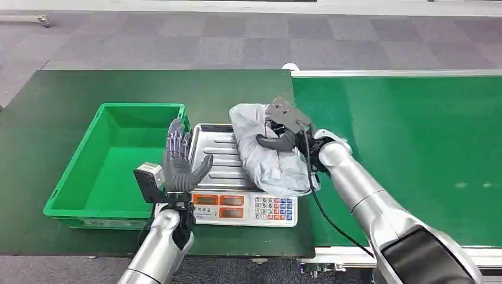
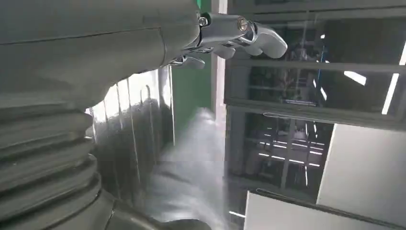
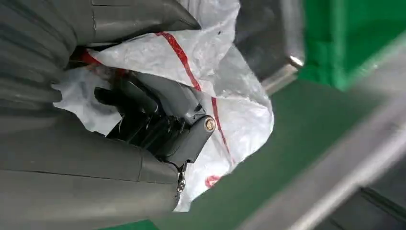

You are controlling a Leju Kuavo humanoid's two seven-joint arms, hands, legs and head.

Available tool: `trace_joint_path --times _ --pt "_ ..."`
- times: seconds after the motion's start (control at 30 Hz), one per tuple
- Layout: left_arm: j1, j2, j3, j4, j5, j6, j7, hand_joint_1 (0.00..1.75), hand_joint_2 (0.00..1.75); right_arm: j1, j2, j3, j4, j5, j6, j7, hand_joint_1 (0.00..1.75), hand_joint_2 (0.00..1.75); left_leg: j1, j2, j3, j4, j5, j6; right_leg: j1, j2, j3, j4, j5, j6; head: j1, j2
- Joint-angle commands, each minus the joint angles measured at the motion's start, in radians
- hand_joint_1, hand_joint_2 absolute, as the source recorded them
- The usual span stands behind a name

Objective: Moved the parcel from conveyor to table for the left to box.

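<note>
Head view: right hand (image 1: 283, 131) at frame centre, fingers wrapped on grey parcel (image 1: 266, 155); parcel lies on steel tray of scale (image 1: 244, 207), overhanging tray's right edge, off conveyor (image 1: 402, 154). Left hand (image 1: 179, 163) raised just left of scale, fingers spread, holding nothing. Green box (image 1: 112, 165) at left.

Left wrist view: left hand's thumb and fingers apart, nothing in them; blurred tray and parcel beyond.

Right wrist view: dark fingers (image 3: 158, 120) clamped into white red-striped parcel.

Judgement: transfer off belt nearly done; release by right hand, then boxing by left hand, remain.
</note>
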Motion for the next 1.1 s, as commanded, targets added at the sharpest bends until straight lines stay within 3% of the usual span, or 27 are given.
trace_joint_path --times 0.03,0.13,0.17,0.23,0.27,0.3,0.33,0.73,1.0,1.1 --pt "-0.097 0.029 -0.054 0.128 0.01 -0.028 0.004 0.0 1.75 -0.09 0.076 0.174 0.293 0.036 -0.039 0.046 1.75 1.75 0.0 0.001 0.002 0.0 0.0 0.0 0.0 0.001 0.001 0.0 0.0 -0.001 0.0 0.0" --pt "-0.097 0.029 -0.054 0.125 0.014 -0.031 0.004 0.0 1.75 -0.08 0.075 0.166 0.288 0.024 -0.051 0.004 1.75 1.75 0.001 0.001 0.002 -0.001 0.0 0.0 0.001 0.001 0.002 -0.001 0.0 -0.001 0.0 0.0" --pt "-0.098 0.028 -0.054 0.122 0.019 -0.032 0.004 0.0 1.75 -0.067 0.068 0.157 0.259 0.008 -0.052 -0.078 1.75 1.75 0.0 0.001 0.002 -0.001 0.0 0.0 0.0 0.001 0.001 -0.001 0.0 -0.001 0.0 0.0" --pt "-0.102 0.027 -0.06 0.125 0.022 -0.04 0.004 0.0 1.75 -0.057 0.062 0.145 0.24 -0.013 -0.044 -0.14 1.75 1.75 0.001 0.0 0.001 -0.001 0.0 0.0 0.001 0.0 0.001 -0.001 0.0 -0.001 0.0 0.0" --pt "-0.107 0.03 -0.068 0.14 0.036 -0.065 0.004 0.0 1.75 -0.057 0.059 0.154 0.208 0.003 -0.109 -0.208 1.75 1.75 0.001 0.0 0.001 -0.001 0.0 0.0 0.001 0.0 0.001 -0.001 0.0 -0.001 0.0 0.0" --pt "-0.106 0.033 -0.071 0.141 0.037 -0.067 0.004 0.0 1.75 -0.055 0.058 0.15 0.19 0.003 -0.139 -0.229 0.23 1.75 0.0 0.0 0.001 -0.001 0.0 0.0 0.0 0.0 0.001 -0.001 0.0 -0.001 0.0 0.0" --pt "-0.102 0.037 -0.071 0.135 0.038 -0.064 0.004 0.0 1.75 -0.057 0.055 0.154 0.162 0.025 -0.214 -0.247 0.0 1.75 0.001 0.001 0.002 -0.001 0.0 0.0 0.001 0.0 0.001 -0.001 0.0 -0.001 0.0 0.0" --pt "-0.098 0.042 -0.085 0.146 0.042 -0.089 0.004 0.0 1.75 0.014 -0.031 0.055 -0.093 -0.032 -0.392 -0.341 0.0 1.75 0.001 -0.002 0.001 -0.001 0.0 0.0 0.001 -0.002 0.001 -0.001 0.0 -0.001 0.0 0.0" --pt "-0.096 0.045 -0.087 0.148 0.04 -0.092 0.004 0.0 1.75 0.023 -0.054 0.058 -0.131 -0.031 -0.375 -0.302 0.0 1.75 0.0 0.0 0.0 0.0 0.0 0.0 0.0 0.0 0.0 -0.001 0.0 0.0 0.0 0.0" --pt "-0.099 0.047 -0.083 0.155 0.039 -0.093 0.004 0.0 1.75 0.008 -0.059 0.078 -0.087 -0.029 -0.302 -0.211 0.0 1.75 0.0 -0.001 0.001 -0.001 0.0 0.0 0.001 -0.001 0.001 -0.001 0.0 -0.001 0.0 0.0"
